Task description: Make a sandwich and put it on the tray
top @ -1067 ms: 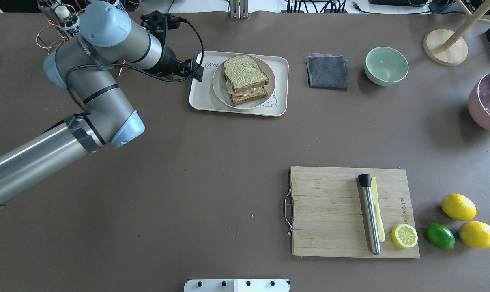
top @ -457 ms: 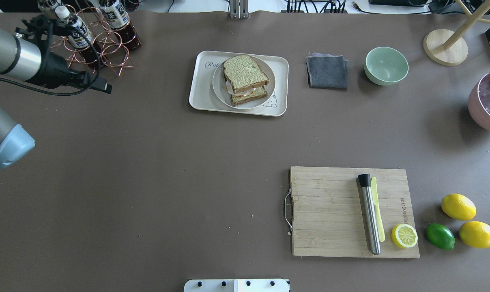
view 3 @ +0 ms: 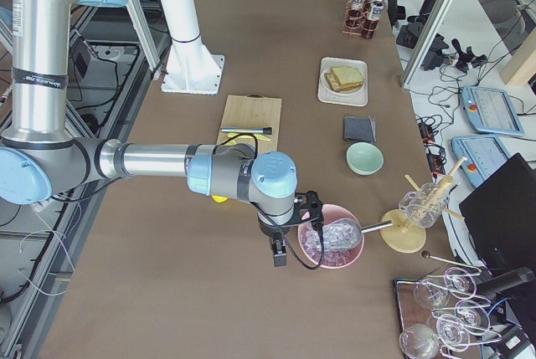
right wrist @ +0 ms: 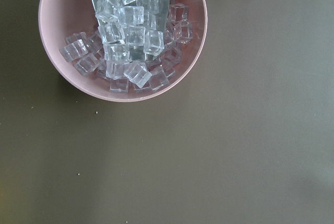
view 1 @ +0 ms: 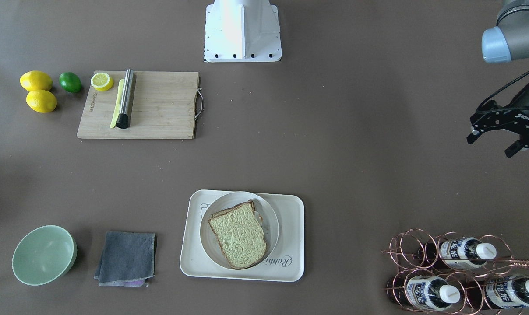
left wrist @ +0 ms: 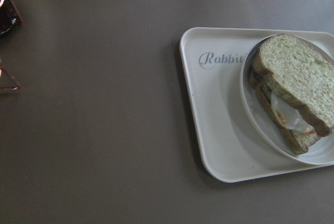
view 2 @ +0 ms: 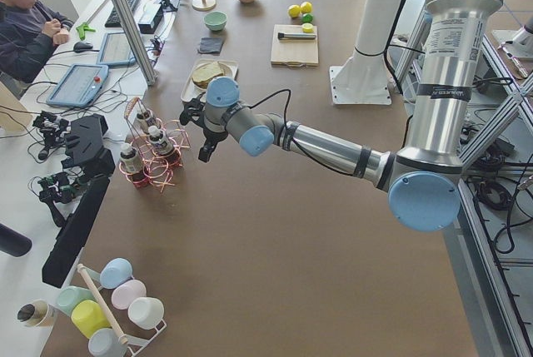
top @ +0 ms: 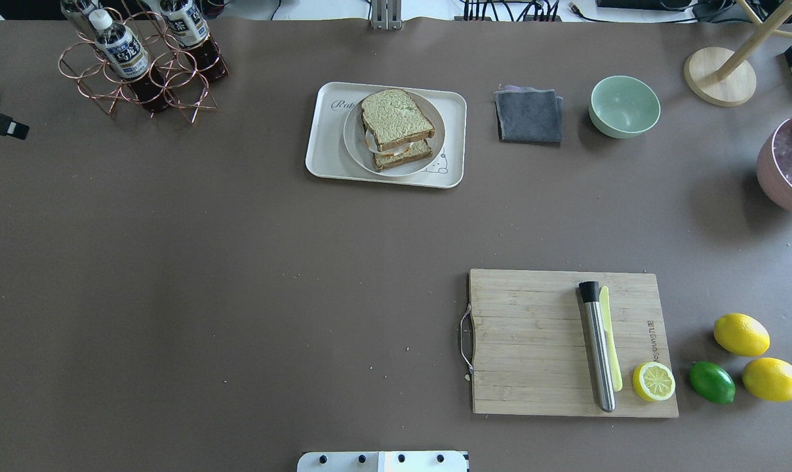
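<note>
The sandwich, two green-faced bread slices with a fried egg between them, lies on a round white plate that stands on the cream tray. It also shows in the front view on the tray, and in the left wrist view on the tray. My left gripper is open and empty, far from the tray, near the bottle rack. My right gripper hangs beside a pink ice bowl. It is open.
A copper rack of bottles stands at the far left. A grey cloth and a green bowl lie right of the tray. A cutting board holds a muddler and half a lemon. The pink ice bowl is at the right edge.
My left arm has pulled back from beside the tray to the left, almost out of the overhead view. The sandwich, plate and tray have not moved.
</note>
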You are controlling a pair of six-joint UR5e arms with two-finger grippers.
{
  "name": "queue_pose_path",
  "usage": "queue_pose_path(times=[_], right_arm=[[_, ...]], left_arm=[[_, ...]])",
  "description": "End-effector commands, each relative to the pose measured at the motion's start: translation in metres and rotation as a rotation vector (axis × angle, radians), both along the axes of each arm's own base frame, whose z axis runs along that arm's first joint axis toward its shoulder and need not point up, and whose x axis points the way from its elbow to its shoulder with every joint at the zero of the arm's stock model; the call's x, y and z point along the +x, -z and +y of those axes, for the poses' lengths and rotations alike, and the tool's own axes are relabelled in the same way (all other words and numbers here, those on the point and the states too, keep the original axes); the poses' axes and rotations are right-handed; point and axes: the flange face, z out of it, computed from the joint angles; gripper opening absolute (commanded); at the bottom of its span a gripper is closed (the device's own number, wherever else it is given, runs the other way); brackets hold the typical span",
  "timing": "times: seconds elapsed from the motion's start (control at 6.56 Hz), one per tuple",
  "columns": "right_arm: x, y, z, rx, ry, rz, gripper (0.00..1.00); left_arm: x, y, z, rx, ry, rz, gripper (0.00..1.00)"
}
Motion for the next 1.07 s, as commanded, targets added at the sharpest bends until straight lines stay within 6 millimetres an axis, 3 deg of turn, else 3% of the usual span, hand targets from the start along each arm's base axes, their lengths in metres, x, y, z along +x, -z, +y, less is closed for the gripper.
queue_pose_path(times=[0.0,0.15,0.3,0.46,0.61,0.91], right_arm=[[0.000,0.000,0.000,0.007,0.000,0.004,1.00],[0.001,-0.001,0.000,0.005,0.001,0.015,1.00],[0.002,-0.001,0.000,0.006,0.001,0.024,1.00],[0.002,-0.002,0.000,0.004,0.001,0.024,1.00],[0.002,-0.002,0.001,0.001,0.000,0.025,1.00],[0.002,-0.021,0.003,-0.043,-0.008,0.019,1.00]], left_arm=[[-0.102,-0.039,-0.001,-0.010,-0.050,-0.141,0.98],[-0.149,-0.055,0.006,-0.034,-0.078,-0.178,0.98],[-0.175,-0.064,0.015,-0.076,-0.087,-0.183,0.98],[-0.180,-0.080,0.023,-0.105,-0.112,-0.191,0.98],[-0.206,-0.122,0.061,-0.105,-0.128,-0.200,0.98],[-0.209,-0.154,0.087,-0.139,-0.136,-0.193,0.98]])
